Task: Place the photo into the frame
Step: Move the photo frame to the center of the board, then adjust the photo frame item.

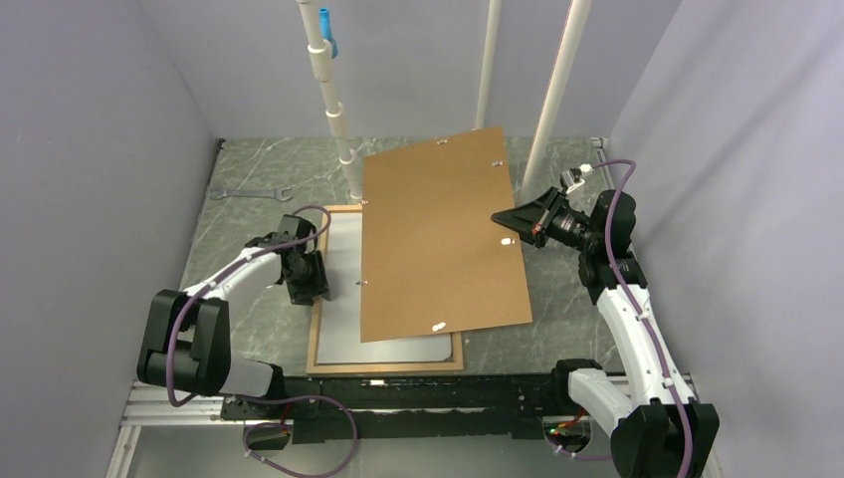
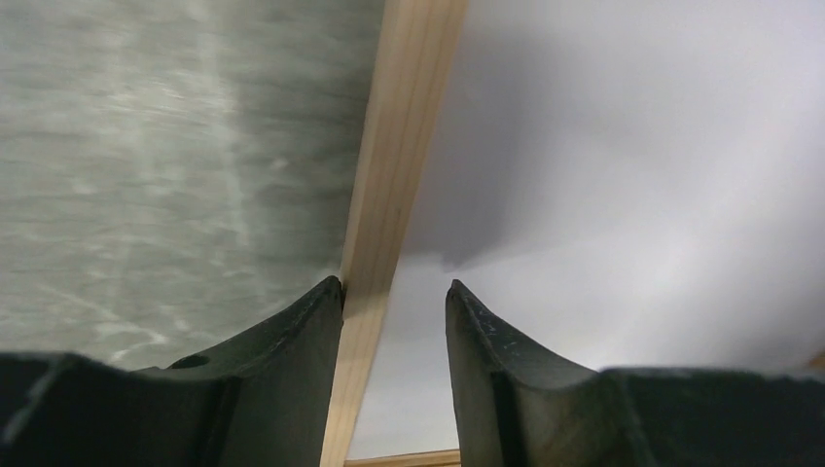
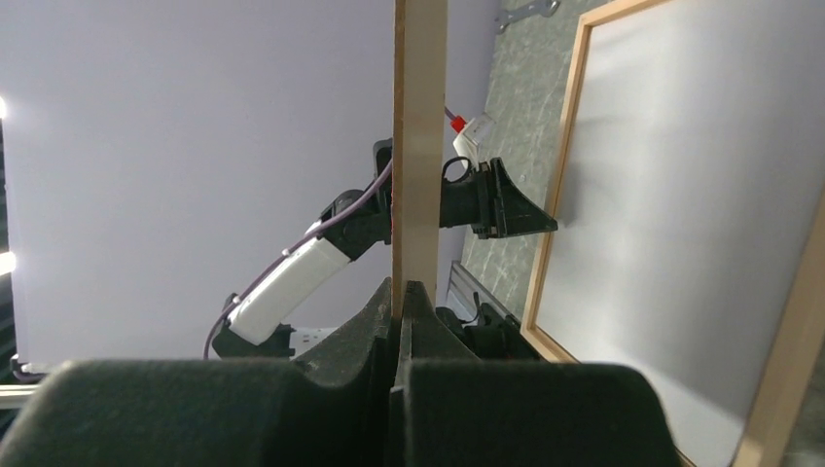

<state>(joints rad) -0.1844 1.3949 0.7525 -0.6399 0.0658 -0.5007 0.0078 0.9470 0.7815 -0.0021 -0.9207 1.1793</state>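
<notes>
The frame (image 1: 383, 366) of light wooden strips lies flat on the table. A white sheet (image 1: 343, 299) lies inside it and looks like the photo's blank back; no printed side shows. My left gripper (image 1: 311, 289) is open and straddles the frame's left strip (image 2: 389, 175), with one finger outside it and one over the white sheet (image 2: 603, 195). My right gripper (image 1: 503, 217) is shut on the right edge of the brown backing panel (image 1: 438, 239) and holds it tilted above the frame's right part. The right wrist view shows the panel edge-on (image 3: 420, 146) between my fingers (image 3: 401, 287).
White pipes (image 1: 333, 100) stand at the back, just behind the panel's far edge. A wrench (image 1: 249, 192) lies at the back left. Grey walls close in on both sides. A metal rail (image 1: 398, 398) runs along the near edge.
</notes>
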